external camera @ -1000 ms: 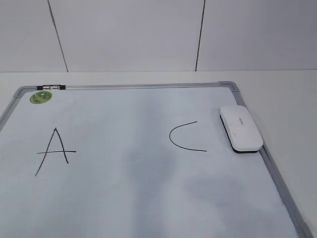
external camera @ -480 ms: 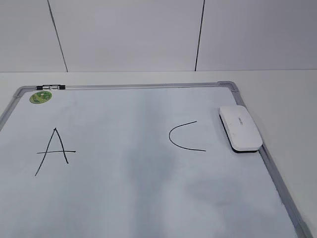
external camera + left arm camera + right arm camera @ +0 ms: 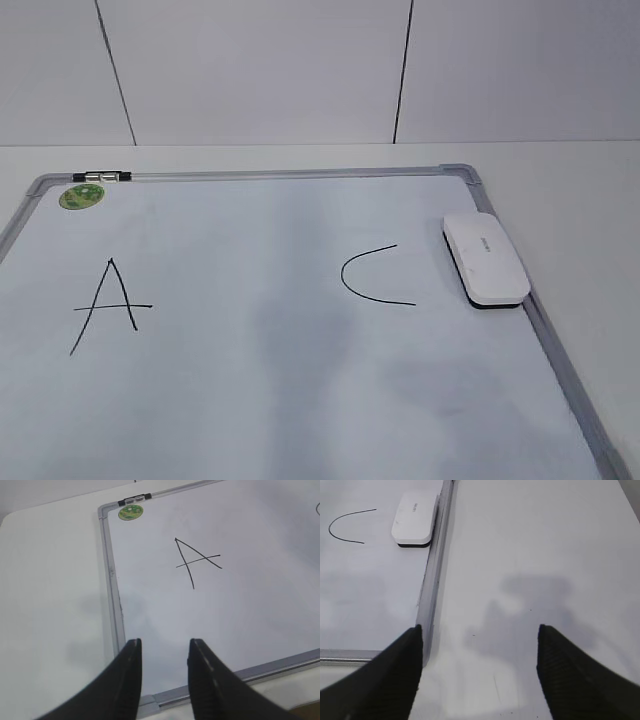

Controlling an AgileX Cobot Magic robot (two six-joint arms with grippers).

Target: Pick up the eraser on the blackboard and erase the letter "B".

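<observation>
The white eraser (image 3: 486, 259) lies on the right edge of the blackboard (image 3: 250, 400), a white board with a grey frame. It also shows in the right wrist view (image 3: 415, 519). No letter "B" shows in any view; the board between the letters has only faint grey smudges. My left gripper (image 3: 165, 647) is open and empty above the board's near left corner (image 3: 240, 610). My right gripper (image 3: 479, 632) is wide open and empty over the table, just right of the board's frame (image 3: 370, 590) and well short of the eraser. Neither gripper shows in the exterior view.
A black letter A (image 3: 112, 305) is drawn on the left and an open curved C (image 3: 370, 275) just left of the eraser. A round green sticker (image 3: 82, 196) and a small black-and-silver clip (image 3: 104, 177) sit at the far left corner. White table surrounds the board.
</observation>
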